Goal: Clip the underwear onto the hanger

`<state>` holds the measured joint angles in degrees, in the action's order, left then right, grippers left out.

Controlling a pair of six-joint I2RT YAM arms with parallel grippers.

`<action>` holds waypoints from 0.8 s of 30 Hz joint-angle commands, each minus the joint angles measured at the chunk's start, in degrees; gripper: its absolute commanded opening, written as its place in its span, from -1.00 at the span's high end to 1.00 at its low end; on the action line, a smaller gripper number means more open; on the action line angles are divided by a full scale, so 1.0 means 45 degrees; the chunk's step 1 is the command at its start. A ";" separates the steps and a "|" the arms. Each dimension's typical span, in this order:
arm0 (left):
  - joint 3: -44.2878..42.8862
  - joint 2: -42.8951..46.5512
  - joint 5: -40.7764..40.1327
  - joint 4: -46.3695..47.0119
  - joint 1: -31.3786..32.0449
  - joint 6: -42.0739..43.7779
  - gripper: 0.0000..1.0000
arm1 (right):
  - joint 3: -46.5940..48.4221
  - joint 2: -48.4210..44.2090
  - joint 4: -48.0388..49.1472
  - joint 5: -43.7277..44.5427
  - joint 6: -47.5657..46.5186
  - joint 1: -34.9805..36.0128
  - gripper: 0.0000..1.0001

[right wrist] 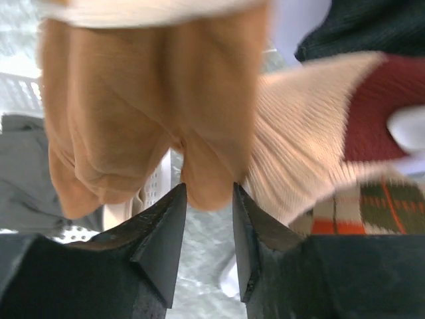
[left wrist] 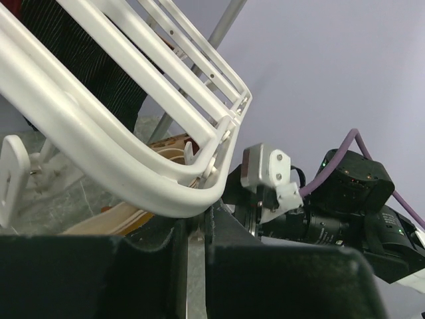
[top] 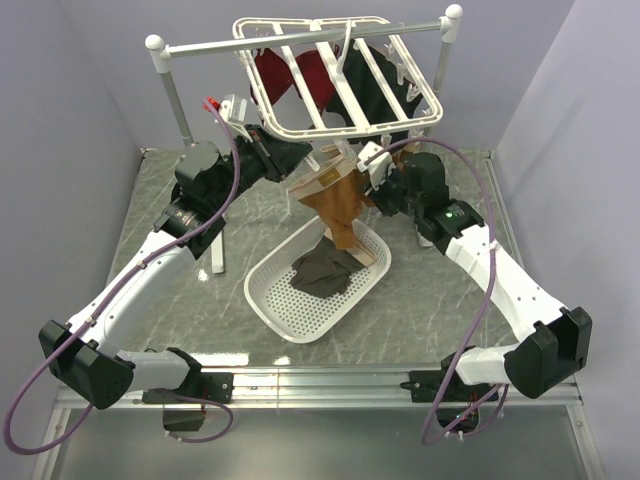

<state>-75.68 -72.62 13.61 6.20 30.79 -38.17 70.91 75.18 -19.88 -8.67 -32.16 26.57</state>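
Observation:
The rust-brown underwear (top: pixel 336 200) hangs in the air under the front edge of the white hanger (top: pixel 300 130), above the basket. My left gripper (top: pixel 290 153) sits at the hanger's front left corner. In the left wrist view its jaws (left wrist: pixel 197 229) are pressed to a thin slit just under the hanger's rounded corner (left wrist: pixel 153 199), with a small white clip tab between the tips. The underwear's pale waistband (left wrist: pixel 109 216) shows beside it. My right gripper (top: pixel 362 180) comes from the right. In the right wrist view a fold of the underwear (right wrist: pixel 133 100) hangs just ahead of its open tips (right wrist: pixel 208 193).
A white mesh basket (top: pixel 285 312) with a dark grey garment (top: pixel 325 270) lies below the underwear. The hanger hangs from a grey rail (top: pixel 300 38), with dark red (top: pixel 290 75) and black (top: pixel 372 88) garments clipped under it. A beige ribbed piece (right wrist: pixel 305 133) hangs to the right.

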 commanded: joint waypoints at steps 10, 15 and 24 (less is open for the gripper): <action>-0.0428 -0.0073 0.0101 0.0029 -0.0005 -0.0052 0.99 | -0.1029 -0.3305 0.0742 -0.0249 0.8216 0.1496 0.10; -0.0584 -0.0171 0.0063 -0.0049 0.0073 0.0045 0.99 | -0.2126 -0.3153 0.1429 0.1299 1.0694 0.2729 -0.04; -0.0487 -0.0093 0.0023 -0.0127 0.0073 0.0026 0.99 | -0.0799 -0.0770 0.1917 0.3214 1.3158 0.3198 -0.23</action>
<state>-76.20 -73.01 13.58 6.17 30.79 -38.20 63.13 70.57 -15.35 1.28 20.34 40.16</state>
